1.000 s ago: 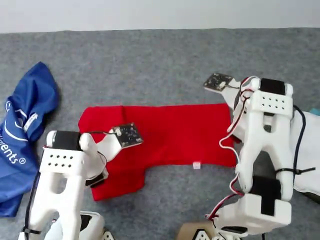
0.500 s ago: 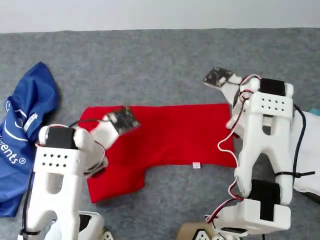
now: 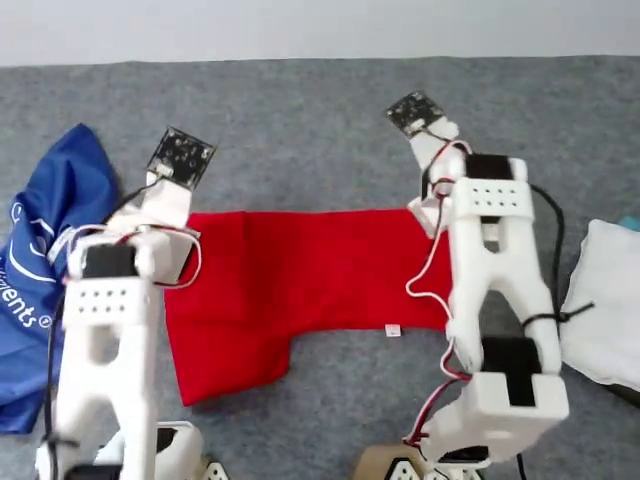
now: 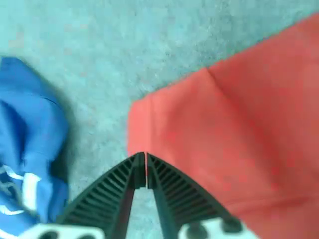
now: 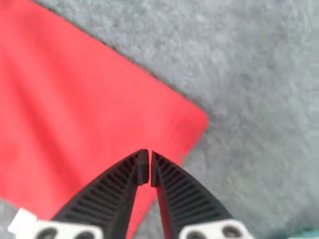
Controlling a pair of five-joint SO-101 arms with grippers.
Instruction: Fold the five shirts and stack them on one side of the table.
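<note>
High view: one red shirt [image 3: 320, 270], one blue shirt [image 3: 50, 250]; two end effectors [image 4: 145, 164] [image 5: 149, 162] clenched.

I note open worktop [image 3: 300, 120] along the far edge; red shirt [image 3: 300, 280] mid-worktop, blue shirt [image 3: 60, 220] at left edge, white cloth [image 3: 605, 310] at right.

grey felt-like mat [image 3: 300, 120] covers the whole work surface, fibrous and uniform in tone. plain white band [image 3: 300, 25] runs along its far edge. small tan cardboard-like piece [image 3: 372, 466] sits at the near edge, partly cut off. teal sliver [image 3: 632, 222] at the right edge; identity cannot be told.
</note>
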